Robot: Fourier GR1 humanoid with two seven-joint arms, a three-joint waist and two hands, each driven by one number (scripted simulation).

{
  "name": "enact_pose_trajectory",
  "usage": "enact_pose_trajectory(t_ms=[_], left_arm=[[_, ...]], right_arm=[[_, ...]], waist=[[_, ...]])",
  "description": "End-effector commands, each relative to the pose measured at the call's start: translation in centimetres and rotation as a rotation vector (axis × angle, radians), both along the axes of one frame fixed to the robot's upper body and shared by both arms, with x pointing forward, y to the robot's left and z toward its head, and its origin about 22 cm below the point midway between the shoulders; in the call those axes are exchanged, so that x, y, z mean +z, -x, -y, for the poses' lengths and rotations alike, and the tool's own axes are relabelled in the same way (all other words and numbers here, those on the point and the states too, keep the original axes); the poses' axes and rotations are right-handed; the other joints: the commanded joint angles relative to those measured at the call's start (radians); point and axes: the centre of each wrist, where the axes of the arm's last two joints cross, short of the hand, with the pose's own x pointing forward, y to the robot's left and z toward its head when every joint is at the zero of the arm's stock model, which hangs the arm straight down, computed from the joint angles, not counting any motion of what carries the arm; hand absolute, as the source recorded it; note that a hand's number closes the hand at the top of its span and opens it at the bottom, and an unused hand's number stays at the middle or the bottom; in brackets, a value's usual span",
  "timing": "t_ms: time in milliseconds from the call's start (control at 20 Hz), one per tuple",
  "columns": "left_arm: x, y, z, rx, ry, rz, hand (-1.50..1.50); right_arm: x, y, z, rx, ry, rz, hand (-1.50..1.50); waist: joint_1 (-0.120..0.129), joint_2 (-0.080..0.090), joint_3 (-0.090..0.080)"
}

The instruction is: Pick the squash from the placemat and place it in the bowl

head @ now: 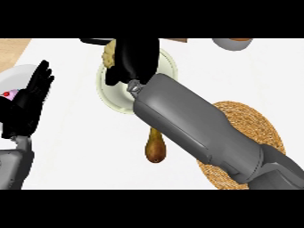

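My right hand point(136, 55) reaches across the counter and hangs over the far part of the pale bowl point(112, 99). Its fingers curl round a yellow, bumpy squash point(107, 54), of which only the left side shows beside the palm, above the bowl's far left rim. The hand and the grey forearm hide the rest of the squash and much of the bowl. The round woven placemat point(256, 122) lies at the right, partly under the forearm, with nothing showing on it. My left hand point(21, 104) rests open at the left, fingers up.
A white plate point(9, 75) with a small pink-topped item point(8, 94) lies behind the left hand. A brown elongated object point(155, 149) lies on the white counter between bowl and placemat, its top under the forearm. Another bowl point(232, 43) sits at the far right.
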Motion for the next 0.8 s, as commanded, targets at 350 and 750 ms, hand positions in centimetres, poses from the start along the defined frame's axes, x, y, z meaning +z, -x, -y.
enact_pose_trajectory(t_ms=[350, 750], left_arm=[[-0.1, -0.1, 0.5, 0.004, 0.006, 0.002, 0.00], [-0.5, 0.1, -0.2, -0.010, 0.007, 0.005, 0.00]], right_arm=[[-4.1, -5.3, 3.7, -0.068, -0.085, 0.011, 1.50], [-7.7, -6.7, 6.8, -0.104, -0.045, -0.353, -1.50]], waist=[[-0.001, 0.009, 0.001], [0.013, 0.014, 0.001]])
